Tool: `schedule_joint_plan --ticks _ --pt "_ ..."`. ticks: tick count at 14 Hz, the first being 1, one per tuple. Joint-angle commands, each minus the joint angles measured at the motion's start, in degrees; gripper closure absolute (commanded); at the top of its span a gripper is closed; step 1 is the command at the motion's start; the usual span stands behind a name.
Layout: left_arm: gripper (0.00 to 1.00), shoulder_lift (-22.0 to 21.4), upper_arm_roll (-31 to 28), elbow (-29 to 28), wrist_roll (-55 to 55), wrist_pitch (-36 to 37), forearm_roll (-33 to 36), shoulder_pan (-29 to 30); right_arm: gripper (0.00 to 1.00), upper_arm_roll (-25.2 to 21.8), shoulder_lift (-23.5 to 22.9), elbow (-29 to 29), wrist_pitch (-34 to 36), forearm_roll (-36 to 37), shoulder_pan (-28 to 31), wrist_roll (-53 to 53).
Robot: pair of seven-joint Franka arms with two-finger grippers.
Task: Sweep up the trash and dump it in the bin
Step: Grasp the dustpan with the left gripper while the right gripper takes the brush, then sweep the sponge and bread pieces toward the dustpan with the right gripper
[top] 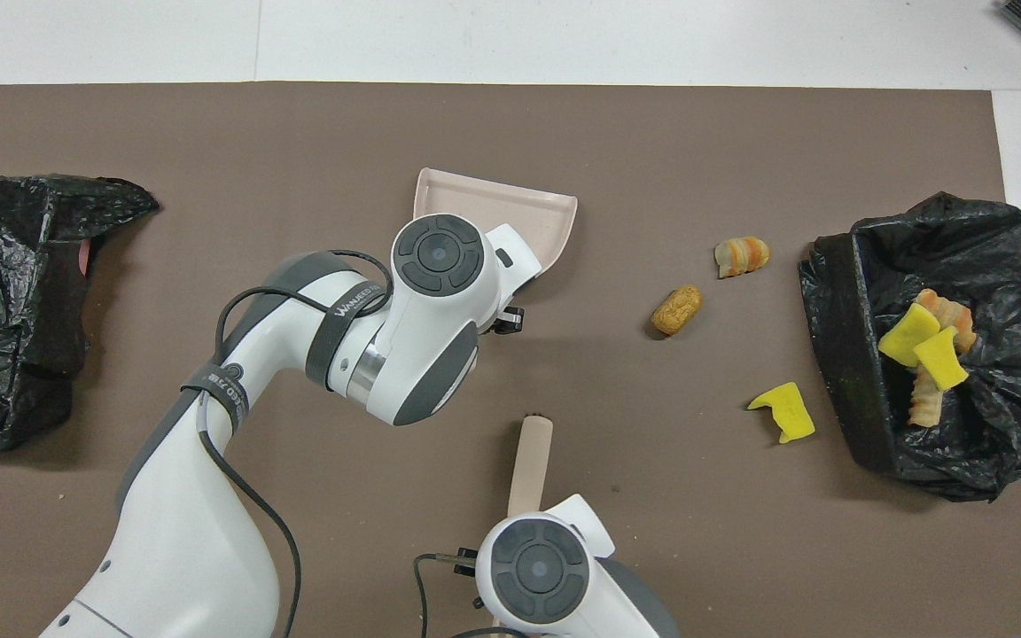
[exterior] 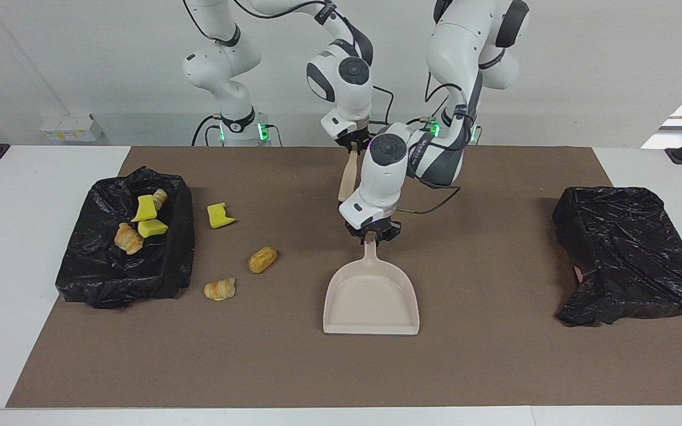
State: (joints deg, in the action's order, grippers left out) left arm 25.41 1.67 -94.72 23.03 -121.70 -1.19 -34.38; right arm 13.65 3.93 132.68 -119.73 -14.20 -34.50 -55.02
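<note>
- At the top centre of the facing view, nearest the robots: the right gripper [exterior: 350,144] is clamped on the top of the brush [exterior: 347,177] handle. Brush hangs slightly tilted, so my read is it's picked up ready to sweep.
- Just below it, mid-frame: the left gripper [exterior: 372,235] is closed on the end of the dustpan [exterior: 372,302] handle. Pan mouth points away from the robots. In the overhead view the pan [top: 510,213] sits skewed; I'd guess one edge is lifting.
- Left of centre in the facing view: three loose bits of trash on the brown mat [exterior: 495,355] — yellow sponge [exterior: 220,215], bread roll [exterior: 262,259], croissant [exterior: 219,289], all well apart from the pan.
- Left edge: bin with black liner [exterior: 122,278], already holding four pieces [exterior: 140,222]. Loose bits lie just beside it, so a short sweep should do.
- Right edge: a second black bag [exterior: 625,254], no trash visible in it.
</note>
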Motion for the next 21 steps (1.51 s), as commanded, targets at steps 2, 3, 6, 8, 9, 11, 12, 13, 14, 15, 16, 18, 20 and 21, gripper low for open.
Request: schedule_joint_plan --ticks 2,3,6,8,9,11,12,13,14,15,16,18,20,21 --pt "1.0 -3.43 -0.17 -0.99 -7.08 -0.3 1.19 3.61 1.0 0.42 7.39 5.66 7.72 3.91 10.03 0.34" --pt "1.0 -4.39 -0.17 -0.99 -12.16 0.75 1.19 5.27 1.0 0.42 8.8 5.75 10.54 6.18 12.68 2.0" --pt "1.0 -5.63 -0.17 -1.08 -36.3 2.95 1.1 9.85 1.0 0.33 10.66 5.75 17.23 14.16 19.11 6.49" --pt "1.0 -6.25 -0.17 -1.17 -49.51 3.13 1.1 12.31 1.0 0.42 11.18 5.75 21.02 22.61 20.78 7.29" --pt "1.0 -7.03 -0.17 -1.34 -55.14 3.57 1.1 13.36 1.0 0.42 11.27 5.75 21.81 23.77 21.84 9.12" --pt "1.0 -7.74 -0.17 -1.43 -66.04 5.23 1.1 14.16 1.0 0.42 11.27 6.28 22.78 24.22 24.64 14.48" --pt "1.0 -7.74 -0.17 -1.52 -71.14 5.24 1.1 14.86 1.0 0.42 11.36 6.89 23.14 25.09 25.44 16.94" --pt "1.0 -7.74 -0.17 -1.43 -76.85 5.24 1.1 15.13 1.0 0.42 11.36 7.16 23.14 25.97 26.76 19.22" --pt "1.0 -7.74 -0.17 -1.61 -83.86 5.5 1.1 15.57 1.0 0.42 11.45 7.25 23.05 27.81 27.81 20.81" --pt "1.0 -8.09 -0.17 -2.04 -89.59 6.2 1.1 15.66 1.0 0.42 11.45 7.25 23.05 30.43 28.08 21.0" --pt "1.0 -8.79 -0.17 -3.27 -93.48 6.9 1.19 15.4 1.0 0.42 11.36 7.25 22.96 32.64 29.04 21.44" --pt "1.0 -12.03 0.18 -9.4 -94.84 5.43 1.19 13.13 1.0 0.5 11.36 7.77 22.18 33.54 31.85 24.68" --pt "1.0 -13.54 0.0 -12.59 -93.35 3.75 1.1 9.96 1.0 0.33 11.8 9.69 20.25 33.19 34.05 30.91" --pt "1.0 -13.02 0.09 -13.29 -91.16 2.88 1.19 9.95 1.0 0.33 12.32 10.58 18.33 32.92 35.19 32.94"
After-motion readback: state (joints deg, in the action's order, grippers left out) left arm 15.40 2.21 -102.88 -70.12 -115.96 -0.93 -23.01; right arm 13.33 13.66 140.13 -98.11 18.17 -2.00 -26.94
